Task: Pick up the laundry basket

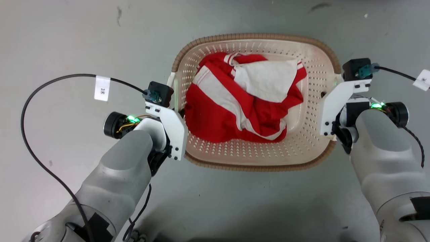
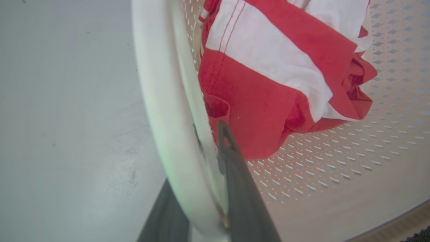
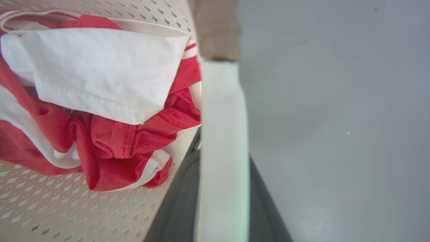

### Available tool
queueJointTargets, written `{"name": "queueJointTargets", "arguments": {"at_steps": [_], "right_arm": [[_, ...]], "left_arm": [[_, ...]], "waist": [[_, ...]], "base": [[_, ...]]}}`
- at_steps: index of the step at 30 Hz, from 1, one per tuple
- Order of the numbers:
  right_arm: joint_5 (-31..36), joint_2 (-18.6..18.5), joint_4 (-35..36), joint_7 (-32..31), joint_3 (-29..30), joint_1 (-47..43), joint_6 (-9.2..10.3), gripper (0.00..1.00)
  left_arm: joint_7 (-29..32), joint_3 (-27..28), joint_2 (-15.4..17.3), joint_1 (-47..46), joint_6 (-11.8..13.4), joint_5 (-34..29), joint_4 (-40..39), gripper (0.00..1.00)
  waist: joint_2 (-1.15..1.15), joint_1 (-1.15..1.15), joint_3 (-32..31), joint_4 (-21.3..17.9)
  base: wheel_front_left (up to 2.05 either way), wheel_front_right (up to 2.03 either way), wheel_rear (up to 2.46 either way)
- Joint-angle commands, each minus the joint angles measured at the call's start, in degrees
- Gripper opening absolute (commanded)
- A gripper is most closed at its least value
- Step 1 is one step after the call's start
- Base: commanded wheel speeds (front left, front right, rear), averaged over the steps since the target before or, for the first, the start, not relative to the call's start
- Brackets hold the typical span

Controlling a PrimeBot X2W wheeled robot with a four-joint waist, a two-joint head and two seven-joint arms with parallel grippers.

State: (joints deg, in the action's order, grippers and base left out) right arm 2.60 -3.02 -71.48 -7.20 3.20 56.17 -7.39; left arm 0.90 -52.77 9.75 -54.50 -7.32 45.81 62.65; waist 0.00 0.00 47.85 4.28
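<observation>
The cream-white perforated plastic laundry basket [image 1: 255,167] with brown rim sits at 12 o'clock over the grey floor [image 1: 67,40], left jaws clamping its 9 o'clock handle [image 2: 161,101], right jaws its 3 o'clock handle: gripping looks done, lifting remains.

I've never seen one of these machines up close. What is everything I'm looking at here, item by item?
laundry basket: one, cream with a brown rim, between the two arms
clothing: one crumpled heap, red and white, inside the basket; number of pieces unclear
floor: one, plain grey, all around the basket
tagged cables: two, black with white tags, one running from each wrist
arms: two, pale grey, reaching in from bottom left and bottom right
left claw: one, dark fingers on either side of the white left handle
right claw: one, dark fingers on either side of the white right handle
</observation>
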Motion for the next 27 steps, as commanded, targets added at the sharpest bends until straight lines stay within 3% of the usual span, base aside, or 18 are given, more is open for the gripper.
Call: {"name": "queueJointTargets", "arguments": {"at_steps": [1,6,11,20,23,24,27], "right_arm": [[0.94,0.24,-0.40,-0.54,-0.71,-0.53,-0.18,0.00],[1.20,0.19,-1.49,-5.06,-3.21,-1.76,-0.18,0.00],[-3.10,0.17,-1.91,-12.05,-8.93,-2.30,-0.24,0.00],[-15.63,0.17,1.23,-31.39,-22.96,-5.46,-0.47,0.00],[-20.02,0.08,3.18,-37.25,-25.86,-6.86,-0.51,0.00],[-24.24,0.15,4.64,-41.71,-27.21,-8.35,-0.52,0.00],[-27.76,0.20,6.22,-45.87,-28.78,-8.59,-0.53,0.00]], "left_arm": [[0.00,-0.60,-0.03,-0.17,-0.22,0.12,-0.42,0.00],[3.55,-4.26,1.73,1.26,-0.19,3.38,-1.53,0.00],[9.97,-8.95,4.41,1.94,-0.19,7.11,-4.77,0.00],[22.52,-15.67,11.36,4.88,-0.21,17.27,-13.29,0.00],[26.14,-17.38,13.40,5.75,-0.21,19.67,-15.32,0.00],[28.49,-18.33,14.50,6.42,-0.21,21.04,-16.65,0.00],[30.95,-18.89,16.03,7.20,-0.21,23.13,-17.90,0.00]], "waist": [[0.00,0.00,-2.15,-0.36],[0.00,0.00,-8.88,-1.15],[0.00,0.00,-17.08,-1.87],[0.00,0.00,-30.83,-3.75],[0.00,0.00,-34.79,-4.45],[0.00,0.00,-37.36,-4.83],[0.00,0.00,-40.78,-5.49]], "base": [[0.00,0.00,0.00],[0.00,0.00,0.00],[0.00,0.00,0.00],[0.00,0.00,0.00],[0.00,0.00,0.00],[0.00,0.00,0.00],[0.00,0.00,0.00]]}}
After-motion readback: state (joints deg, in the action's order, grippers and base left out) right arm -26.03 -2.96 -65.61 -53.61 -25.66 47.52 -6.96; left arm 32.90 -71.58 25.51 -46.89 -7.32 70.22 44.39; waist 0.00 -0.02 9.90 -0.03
